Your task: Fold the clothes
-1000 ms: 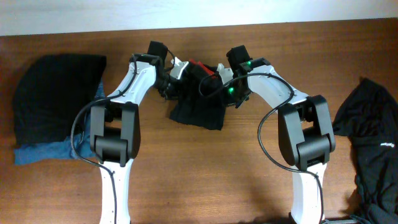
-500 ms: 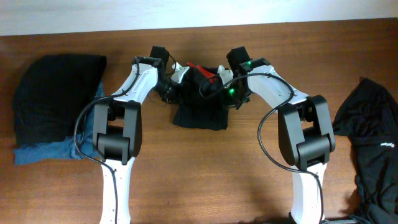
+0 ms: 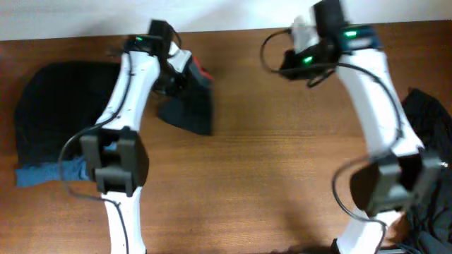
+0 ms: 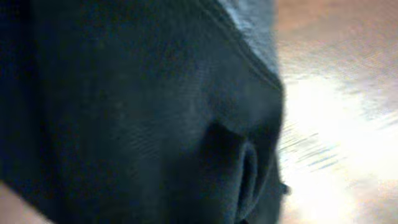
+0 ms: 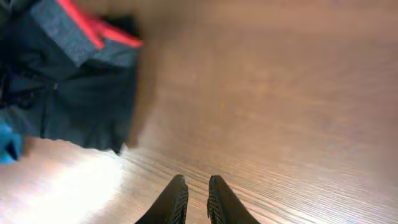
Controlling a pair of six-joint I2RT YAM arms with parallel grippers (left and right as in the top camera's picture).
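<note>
Black leggings [image 3: 189,111]: hung bunched from the left pincer [image 3: 186,76], over the wooden surface [image 3: 268,176], left of centre.
Left pincer: pinched the leggings; its own camera caught only dark cloth.
Waistband [image 5: 65,28]: grey-speckled with a coral-red edge, clear only from the right wrist.
Right pincer [image 5: 194,200]: nearly pressed together, empty, well apart from the leggings.
Black pile [image 3: 56,106]: far left, blue cloth [image 3: 42,173] beside it.

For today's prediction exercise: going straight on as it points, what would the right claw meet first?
Probably the bare table: the right claw aims at open wood, and the black leggings lie off to the side of that line.
</note>
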